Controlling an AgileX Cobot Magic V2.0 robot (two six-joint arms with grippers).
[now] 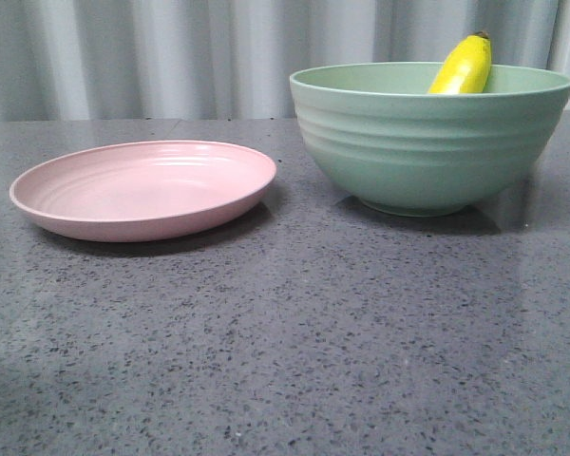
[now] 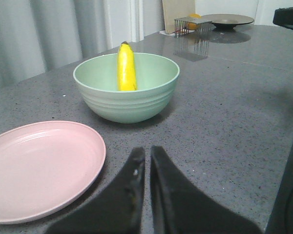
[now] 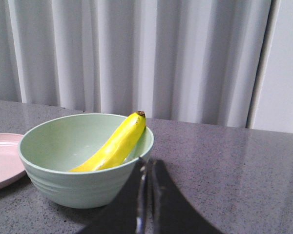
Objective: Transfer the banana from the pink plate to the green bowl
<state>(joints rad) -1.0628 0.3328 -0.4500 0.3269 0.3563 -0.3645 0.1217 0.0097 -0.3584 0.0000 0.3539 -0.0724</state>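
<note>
Two dishes sit on a speckled grey stone table (image 1: 285, 361) before pale curtains (image 1: 171, 57). Banana (image 1: 464, 66) leans inside the green bowl (image 1: 427, 142); the pink plate (image 1: 142, 188) is bare. Left gripper (image 2: 147, 161) and right gripper (image 3: 147, 170) both have jaws pressed together, holding nothing.

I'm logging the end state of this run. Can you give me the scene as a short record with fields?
banana: inside the green bowl, leaning on its wall, dark tip above the rim
pink plate: empty, beside the bowl, not touching it
left gripper: shut, holding nothing, above the table near the plate
right gripper: shut, holding nothing, near the bowl
table: grey speckled stone
task state: looks complete
</note>
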